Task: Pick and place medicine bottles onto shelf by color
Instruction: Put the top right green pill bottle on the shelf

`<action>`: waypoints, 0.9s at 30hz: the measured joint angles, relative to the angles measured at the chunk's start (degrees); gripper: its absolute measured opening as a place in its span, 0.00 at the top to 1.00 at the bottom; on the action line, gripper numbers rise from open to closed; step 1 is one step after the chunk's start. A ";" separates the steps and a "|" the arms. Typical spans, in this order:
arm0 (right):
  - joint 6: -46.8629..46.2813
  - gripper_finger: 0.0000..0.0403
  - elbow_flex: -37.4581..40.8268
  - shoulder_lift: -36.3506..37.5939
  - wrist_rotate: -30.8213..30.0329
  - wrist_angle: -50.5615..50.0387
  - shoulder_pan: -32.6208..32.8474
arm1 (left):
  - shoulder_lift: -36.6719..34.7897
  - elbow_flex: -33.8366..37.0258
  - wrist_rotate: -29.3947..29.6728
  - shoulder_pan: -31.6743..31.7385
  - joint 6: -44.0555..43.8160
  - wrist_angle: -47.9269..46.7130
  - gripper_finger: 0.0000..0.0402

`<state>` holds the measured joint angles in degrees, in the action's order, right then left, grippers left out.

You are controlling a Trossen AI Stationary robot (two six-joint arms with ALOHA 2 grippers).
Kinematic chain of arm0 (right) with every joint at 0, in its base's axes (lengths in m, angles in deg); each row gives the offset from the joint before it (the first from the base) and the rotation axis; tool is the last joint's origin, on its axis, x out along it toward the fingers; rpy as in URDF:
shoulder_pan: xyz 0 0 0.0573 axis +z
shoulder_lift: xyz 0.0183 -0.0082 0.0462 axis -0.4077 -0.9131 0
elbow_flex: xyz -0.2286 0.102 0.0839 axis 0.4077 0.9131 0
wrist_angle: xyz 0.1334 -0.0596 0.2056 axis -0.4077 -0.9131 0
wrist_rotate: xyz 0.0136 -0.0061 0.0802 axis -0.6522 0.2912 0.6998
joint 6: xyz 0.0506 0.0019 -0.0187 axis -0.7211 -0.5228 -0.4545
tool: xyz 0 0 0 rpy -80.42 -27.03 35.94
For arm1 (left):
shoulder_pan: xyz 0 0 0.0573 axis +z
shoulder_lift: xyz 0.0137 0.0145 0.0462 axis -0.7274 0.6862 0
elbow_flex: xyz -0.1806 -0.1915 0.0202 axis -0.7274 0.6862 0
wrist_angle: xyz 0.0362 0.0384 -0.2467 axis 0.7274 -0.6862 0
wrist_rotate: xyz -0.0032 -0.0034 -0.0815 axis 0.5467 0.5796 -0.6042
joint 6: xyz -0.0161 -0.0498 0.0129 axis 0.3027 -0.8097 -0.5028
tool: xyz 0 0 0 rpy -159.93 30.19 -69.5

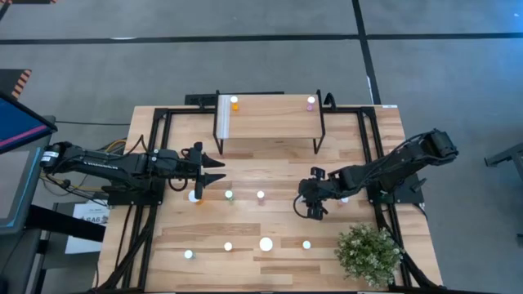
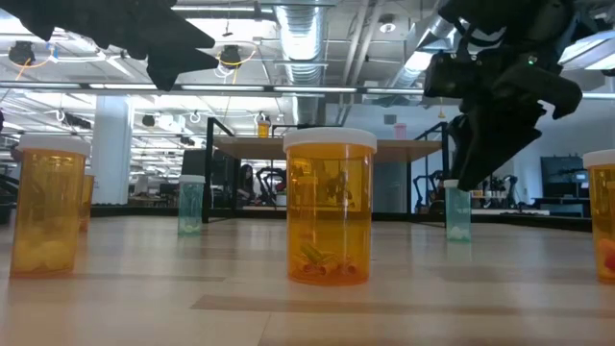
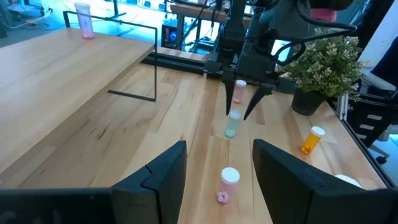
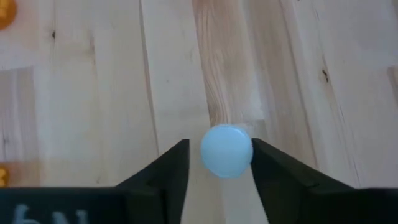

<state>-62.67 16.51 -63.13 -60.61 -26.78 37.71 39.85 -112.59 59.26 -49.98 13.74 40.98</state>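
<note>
Two bottles already sit on the shelf [image 1: 270, 114], an orange bottle [image 1: 234, 102] at its left end and a pink bottle [image 1: 310, 102] at its right end. Shelf is a light wood plank on thin black legs with a white end panel, standing at the far side of the table [image 1: 270, 261]. Everything else is loose on the tabletop, tiny cylinders with white round caps.

Right gripper [image 1: 315, 204] hangs straight over a teal bottle [image 4: 226, 151], fingers spread with one on each side of the cap and a bit of gap on the left side only, so nothing is clamped. From the low view that bottle stands upright, its see-through teal body just below the dark fingers.

Left gripper [image 1: 214, 171] hovers over the left middle of the table, jaws wide apart and holding nothing. Right ahead of it in its wrist view stands a pink-bodied bottle [image 3: 227, 185], with the teal one farther on.

Near the front edge there's a row of four caps, including a larger bottle [image 1: 265, 243] with clear orange walls and pills at the bottom. A bushy plant [image 1: 369, 253] fills the front right corner, close beside the right arm
</note>
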 joint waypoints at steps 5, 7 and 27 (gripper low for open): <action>0.15 0.68 0.00 0.03 0.00 0.19 0.00 | 0.00 0.00 0.02 0.00 0.02 0.00 0.57; 0.15 0.71 -0.02 0.07 0.00 0.20 0.00 | 0.00 -0.01 0.02 0.00 0.02 0.01 0.57; 8.08 0.68 -15.86 0.34 0.34 -14.35 -3.36 | 0.00 -0.02 1.08 0.02 0.22 0.00 0.57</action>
<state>-54.59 0.65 -62.79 -60.27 -41.13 34.35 39.85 -112.62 60.34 -49.96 13.96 40.98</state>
